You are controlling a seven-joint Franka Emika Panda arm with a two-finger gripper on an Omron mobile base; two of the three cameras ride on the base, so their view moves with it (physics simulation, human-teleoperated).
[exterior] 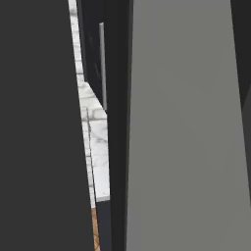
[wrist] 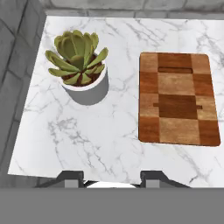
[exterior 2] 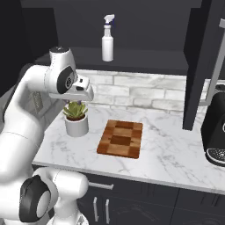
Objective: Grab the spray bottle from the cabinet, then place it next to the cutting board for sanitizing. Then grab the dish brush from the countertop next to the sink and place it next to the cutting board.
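The tool (wrist: 112,177) hangs empty over the countertop (exterior 2: 167,151), its tips spread, looking down on a potted succulent (exterior 2: 75,117) and the cutting board (exterior 2: 120,138). The spray bottle (exterior 2: 107,41) stands upright on the cabinet (exterior 2: 149,57) shelf above. Rising there, the arm could clip the shelf edge, or a shallow grip might topple the slim bottle.

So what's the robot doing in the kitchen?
The robot's gripper hangs empty above the marble countertop, looking down at a potted succulent and the wooden cutting board. The spray bottle stands untouched on the shelf of the open cabinet. A black coffee machine sits at the right.
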